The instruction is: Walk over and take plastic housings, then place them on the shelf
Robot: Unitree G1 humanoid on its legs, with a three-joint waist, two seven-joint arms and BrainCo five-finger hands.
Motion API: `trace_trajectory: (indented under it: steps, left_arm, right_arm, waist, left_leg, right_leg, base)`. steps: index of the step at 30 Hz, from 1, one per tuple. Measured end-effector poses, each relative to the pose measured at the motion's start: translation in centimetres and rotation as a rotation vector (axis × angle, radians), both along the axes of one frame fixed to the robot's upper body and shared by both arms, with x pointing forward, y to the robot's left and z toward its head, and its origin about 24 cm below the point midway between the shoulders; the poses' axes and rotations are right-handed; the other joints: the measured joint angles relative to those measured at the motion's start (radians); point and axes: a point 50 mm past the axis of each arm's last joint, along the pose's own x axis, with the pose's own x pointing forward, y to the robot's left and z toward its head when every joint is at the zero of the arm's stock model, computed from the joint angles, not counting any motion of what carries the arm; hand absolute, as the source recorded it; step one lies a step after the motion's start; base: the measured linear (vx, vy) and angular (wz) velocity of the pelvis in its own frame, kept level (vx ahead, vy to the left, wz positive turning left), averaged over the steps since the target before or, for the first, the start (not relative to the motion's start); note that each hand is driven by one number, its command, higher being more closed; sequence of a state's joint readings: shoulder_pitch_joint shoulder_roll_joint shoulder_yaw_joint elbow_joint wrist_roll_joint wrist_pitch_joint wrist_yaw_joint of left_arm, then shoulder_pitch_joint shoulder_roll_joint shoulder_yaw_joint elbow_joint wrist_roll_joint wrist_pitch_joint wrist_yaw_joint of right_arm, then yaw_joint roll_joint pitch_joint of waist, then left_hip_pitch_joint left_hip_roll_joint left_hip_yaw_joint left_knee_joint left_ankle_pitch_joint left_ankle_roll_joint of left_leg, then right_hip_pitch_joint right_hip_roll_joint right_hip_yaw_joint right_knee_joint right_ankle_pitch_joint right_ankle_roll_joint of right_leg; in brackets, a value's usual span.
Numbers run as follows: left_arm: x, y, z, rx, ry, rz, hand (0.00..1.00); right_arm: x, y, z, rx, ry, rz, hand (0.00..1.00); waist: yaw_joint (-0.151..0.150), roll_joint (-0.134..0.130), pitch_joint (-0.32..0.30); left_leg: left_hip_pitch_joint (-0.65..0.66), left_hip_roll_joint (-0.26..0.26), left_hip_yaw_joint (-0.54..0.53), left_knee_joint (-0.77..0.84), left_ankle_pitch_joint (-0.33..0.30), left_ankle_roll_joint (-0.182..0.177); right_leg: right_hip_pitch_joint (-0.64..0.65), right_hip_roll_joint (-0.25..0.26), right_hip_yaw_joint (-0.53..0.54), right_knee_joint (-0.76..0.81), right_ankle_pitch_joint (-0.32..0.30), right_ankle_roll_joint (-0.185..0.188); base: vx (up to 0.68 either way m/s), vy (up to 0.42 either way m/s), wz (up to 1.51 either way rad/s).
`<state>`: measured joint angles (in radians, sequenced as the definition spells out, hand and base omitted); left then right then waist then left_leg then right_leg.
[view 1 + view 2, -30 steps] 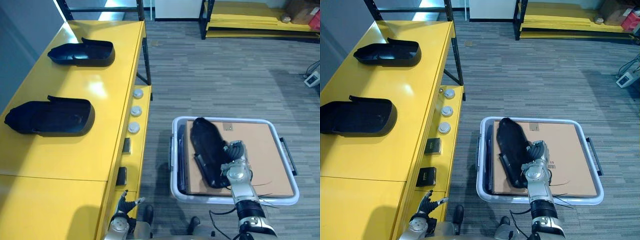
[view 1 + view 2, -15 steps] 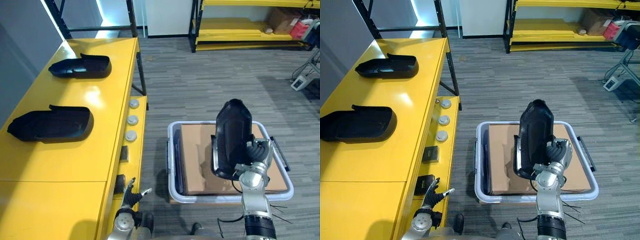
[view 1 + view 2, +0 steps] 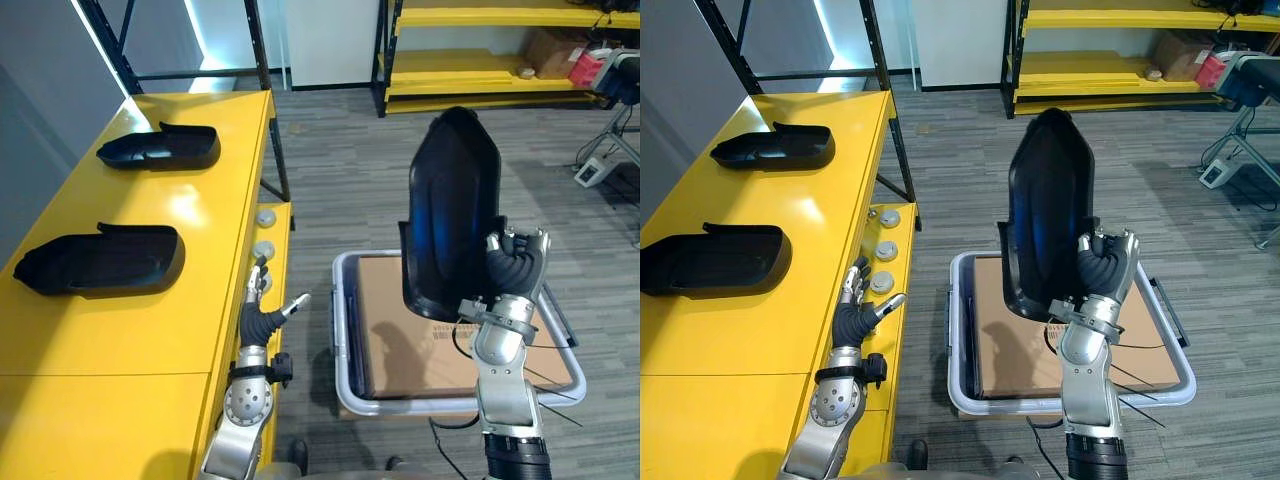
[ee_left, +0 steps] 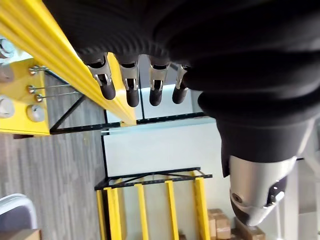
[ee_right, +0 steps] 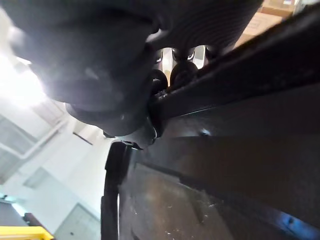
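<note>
My right hand [image 3: 512, 272] is shut on the right edge of a black plastic housing [image 3: 450, 210], holding it upright above the grey bin [image 3: 345, 345]. Seen from the right wrist, the housing [image 5: 225, 165] lies right against the curled fingers [image 5: 182, 72]. Two more black housings rest on the yellow shelf [image 3: 150, 300], one far [image 3: 160, 148] and one near [image 3: 100, 260]. My left hand [image 3: 262, 315] hangs beside the shelf's front edge, fingers straight and holding nothing; its fingertips [image 4: 132, 95] show against the yellow edge in the left wrist view.
The bin holds a flat brown cardboard sheet [image 3: 400, 340]. Round grey discs and small dark boxes line the shelf's lower tier. Yellow racking [image 3: 470, 60] with boxes stands at the back, and a wheeled stand [image 3: 610, 140] at the far right. Grey carpet lies between.
My right hand has lifted the housing from lying in the bin to upright, high above it. The left hand has risen beside the shelf edge. The camera has tilted up.
</note>
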<state>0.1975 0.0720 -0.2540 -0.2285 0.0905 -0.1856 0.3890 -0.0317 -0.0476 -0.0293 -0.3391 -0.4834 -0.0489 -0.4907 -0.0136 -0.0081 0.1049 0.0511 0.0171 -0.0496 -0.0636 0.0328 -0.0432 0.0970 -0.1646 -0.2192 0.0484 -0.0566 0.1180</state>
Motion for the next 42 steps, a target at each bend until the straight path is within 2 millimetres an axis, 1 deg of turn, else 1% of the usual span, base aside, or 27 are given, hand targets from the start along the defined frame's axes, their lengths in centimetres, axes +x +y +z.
trace_trajectory:
  steps: [3, 4, 5, 7, 10, 14, 17, 19, 22, 23, 28, 34, 35, 39, 42]
  left_arm:
    - [0.1, -1.2, 0.3, -0.009, -0.014, -0.046, 0.0]
    - [0.3, -1.8, 0.6, -0.013, -0.028, -0.072, 0.0]
    - [0.4, -2.0, 0.8, -0.014, -0.035, -0.081, 0.0]
    - [0.6, -3.0, 1.3, -0.021, -0.059, -0.124, 0.0]
    - [1.0, -3.8, 1.4, -0.023, -0.064, -0.153, 0.0]
    - [1.6, -4.5, 1.1, -0.009, -0.053, -0.179, 0.0]
    - [1.9, -5.2, 1.5, -0.006, -0.071, -0.205, 0.0]
    - [2.0, -5.5, 1.7, -0.011, -0.081, -0.209, 0.0]
    - [2.0, -5.6, 1.8, -0.02, -0.079, -0.211, 0.0]
    - [1.9, -5.6, 1.8, -0.024, -0.078, -0.212, 1.0]
    - [2.0, -5.9, 1.8, -0.072, -0.065, -0.216, 1.0]
    - [2.0, -5.9, 1.8, -0.092, -0.061, -0.21, 1.0]
    - [2.0, -5.9, 1.8, -0.093, -0.061, -0.207, 1.0]
    - [2.1, -5.7, 1.7, -0.108, -0.041, -0.185, 1.0]
    - [2.2, -5.7, 1.7, -0.104, -0.041, -0.184, 1.0]
  right_arm:
    - [0.0, 1.0, 0.2, -0.003, -0.025, 0.049, 1.0]
    - [0.0, 1.7, 0.3, -0.003, -0.029, 0.08, 1.0]
    - [-0.1, 2.0, 0.4, -0.004, -0.032, 0.092, 1.0]
    - [-0.2, 3.1, 0.9, -0.003, -0.057, 0.145, 1.0]
    - [-0.3, 4.8, 1.6, -0.005, -0.101, 0.228, 1.0]
    - [-0.5, 6.5, 2.1, -0.022, -0.129, 0.325, 1.0]
    - [-0.8, 7.9, 2.4, -0.017, -0.141, 0.402, 1.0]
    - [-1.0, 8.6, 2.6, -0.023, -0.147, 0.443, 1.0]
    - [-1.1, 8.9, 2.7, -0.022, -0.157, 0.472, 1.0]
    - [-1.2, 9.0, 2.7, -0.022, -0.157, 0.476, 1.0]
    - [-1.2, 9.0, 2.6, -0.034, -0.152, 0.489, 1.0]
    - [-1.3, 8.9, 2.4, -0.048, -0.154, 0.511, 1.0]
    - [-1.3, 8.9, 2.4, -0.052, -0.153, 0.515, 0.0]
    - [-1.6, 9.1, 2.1, -0.052, -0.153, 0.556, 0.0]
    - [-1.7, 9.0, 1.9, -0.051, -0.148, 0.567, 0.0]
  waist:
    - [0.0, 0.002, -0.021]
    - [-0.001, 0.002, -0.028]
    - [-0.001, 0.002, -0.03]
    - [-0.001, 0.004, -0.035]
    - [-0.001, 0.003, -0.041]
    - [-0.003, -0.001, -0.052]
    - [-0.002, -0.006, -0.056]
    - [-0.002, -0.009, -0.057]
    - [-0.002, -0.009, -0.058]
    - [-0.002, -0.009, -0.059]
    - [-0.004, -0.008, -0.085]
    - [-0.011, -0.01, -0.087]
    - [-0.013, -0.01, -0.088]
    - [-0.025, -0.01, -0.105]
    - [-0.026, -0.01, -0.112]
  left_leg:
    - [0.008, 0.0, 0.007, -0.008, 0.001, 0.0]
    - [0.009, 0.001, 0.009, -0.008, 0.001, 0.0]
    - [0.01, 0.001, 0.01, -0.008, 0.001, 0.0]
    - [0.014, 0.001, 0.018, -0.008, 0.001, 0.0]
    - [0.022, 0.002, 0.027, -0.012, 0.001, 0.0]
    - [0.031, 0.004, 0.032, -0.026, 0.001, 0.0]
    - [0.032, 0.003, 0.034, -0.027, 0.001, 0.001]
    - [0.033, 0.002, 0.034, -0.027, 0.002, 0.001]
    - [0.034, 0.002, 0.035, -0.027, 0.002, 0.001]
    - [0.035, 0.002, 0.035, -0.027, 0.002, 0.001]
    - [0.04, 0.001, 0.038, -0.027, 0.002, 0.001]
    - [0.037, 0.0, 0.049, -0.028, 0.002, 0.001]
    - [0.037, 0.0, 0.051, -0.028, 0.002, 0.001]
    - [0.036, -0.001, 0.052, -0.028, 0.005, 0.0]
    - [0.038, 0.0, 0.052, -0.028, 0.005, 0.0]
  right_leg:
    - [0.001, 0.0, 0.005, -0.001, 0.0, 0.0]
    - [0.001, 0.001, 0.007, -0.001, 0.0, 0.0]
    - [0.001, 0.001, 0.008, -0.001, 0.0, 0.0]
    - [0.001, 0.002, 0.017, -0.001, 0.0, 0.0]
    - [0.0, 0.003, 0.028, -0.001, 0.0, 0.0]
    - [0.0, 0.004, 0.033, -0.001, 0.0, 0.0]
    - [0.0, 0.004, 0.035, -0.001, 0.0, 0.0]
    - [0.0, 0.004, 0.037, -0.002, 0.0, 0.0]
    - [0.0, 0.004, 0.039, -0.002, 0.0, 0.0]
    - [0.0, 0.004, 0.039, -0.002, 0.0, 0.0]
    - [-0.002, 0.004, 0.043, -0.002, 0.0, 0.0]
    - [-0.004, 0.005, 0.053, -0.002, 0.001, -0.002]
    - [-0.005, 0.005, 0.055, -0.002, 0.001, -0.002]
    - [-0.015, 0.007, 0.056, -0.002, 0.003, -0.005]
    - [-0.013, 0.008, 0.056, -0.002, 0.004, -0.006]
  base:
    - [0.0, -0.001, -0.04]
    - [-0.01, -0.003, -0.07]
    - [-0.01, -0.006, -0.06]
    - [-0.01, -0.004, -0.1]
    - [-0.02, -0.006, -0.11]
    - [-0.02, -0.004, -0.04]
    - [0.0, 0.0, 0.0]
    - [0.0, 0.0, 0.0]
    - [0.0, 0.0, 0.0]
    - [0.0, 0.0, 0.0]
    - [0.0, 0.0, 0.0]
    - [-0.06, -0.007, -0.04]
    - [-0.03, -0.003, -0.05]
    - [0.0, -0.001, -0.01]
    - [0.0, 0.0, 0.0]
